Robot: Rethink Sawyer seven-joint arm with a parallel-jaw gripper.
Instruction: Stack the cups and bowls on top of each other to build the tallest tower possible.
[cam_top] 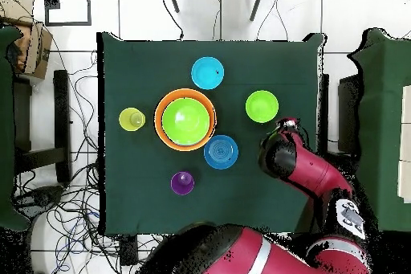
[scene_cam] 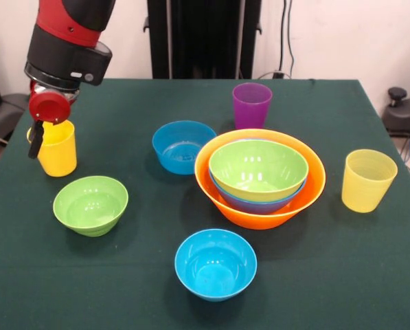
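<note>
The tower is the big orange bowl (scene_cam: 222,199) with the large blue bowl (scene_cam: 253,203) and the medium green bowl (scene_cam: 258,168) nested in it, right of the table's middle; it also shows in the overhead view (cam_top: 161,122). My gripper (scene_cam: 43,134) is at the rim of the opaque yellow cup (scene_cam: 55,152) at the far left, which seems to stand on the cloth. The arm hides this cup in the overhead view. The small green bowl (scene_cam: 90,204) sits just in front of it. Two small blue bowls (scene_cam: 183,146) (scene_cam: 215,265), the purple cup (scene_cam: 251,104) and the pale yellow cup (scene_cam: 367,180) stand alone.
The table has a dark green cloth (scene_cam: 342,275). The arm (cam_top: 309,170) reaches over the table's right edge in the overhead view. Cables lie on the floor (cam_top: 56,198) around the table.
</note>
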